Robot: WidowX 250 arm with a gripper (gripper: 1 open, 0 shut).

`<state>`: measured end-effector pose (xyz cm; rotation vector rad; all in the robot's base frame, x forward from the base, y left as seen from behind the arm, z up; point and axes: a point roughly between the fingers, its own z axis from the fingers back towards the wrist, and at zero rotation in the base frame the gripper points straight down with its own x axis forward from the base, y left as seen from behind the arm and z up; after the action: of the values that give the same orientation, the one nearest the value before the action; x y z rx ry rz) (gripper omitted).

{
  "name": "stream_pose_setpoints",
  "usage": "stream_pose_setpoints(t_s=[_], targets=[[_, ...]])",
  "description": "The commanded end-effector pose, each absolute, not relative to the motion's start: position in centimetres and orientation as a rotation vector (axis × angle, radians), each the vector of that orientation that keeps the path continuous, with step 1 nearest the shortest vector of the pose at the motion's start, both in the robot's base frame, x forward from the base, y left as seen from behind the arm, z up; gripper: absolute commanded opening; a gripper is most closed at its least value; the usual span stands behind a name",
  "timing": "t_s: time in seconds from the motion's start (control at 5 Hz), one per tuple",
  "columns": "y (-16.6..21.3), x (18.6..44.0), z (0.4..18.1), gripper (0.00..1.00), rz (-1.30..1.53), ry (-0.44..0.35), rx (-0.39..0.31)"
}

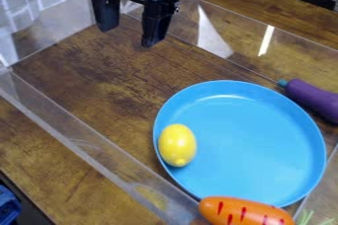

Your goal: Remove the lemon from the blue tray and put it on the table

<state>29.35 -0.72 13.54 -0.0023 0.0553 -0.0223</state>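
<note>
Carrot (243, 211) is seen nearest, below the tray (271, 120), where the lemon (177, 145) is kept at its left rim; gripper (132, 20) is held well apart over the table (99, 76), fingers spread, nothing pinched

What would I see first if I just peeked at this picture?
The big blue tray at the lower right grabs your eye, with the bright yellow lemon sitting inside it near its left rim. An orange carrot pokes in at the bottom edge and a purple eggplant lies at the right. The black gripper hangs at the top, jaws open, holding nothing.
</note>
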Motion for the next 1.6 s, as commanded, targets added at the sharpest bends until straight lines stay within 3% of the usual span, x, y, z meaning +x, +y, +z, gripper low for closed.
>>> stream_pose_setpoints(t_s=[0.0,0.6,1.0,1.4], targets=[[-1.3,29.0,13.0,1.00,-0.028,0.063,-0.006],[-5.2,27.1,11.2,1.00,-0.023,0.015,-0.016],[-6.4,27.7,8.4,1.00,-0.006,-0.027,-0.016],[-7.1,28.4,4.5,1.00,0.014,-0.066,-0.016]])
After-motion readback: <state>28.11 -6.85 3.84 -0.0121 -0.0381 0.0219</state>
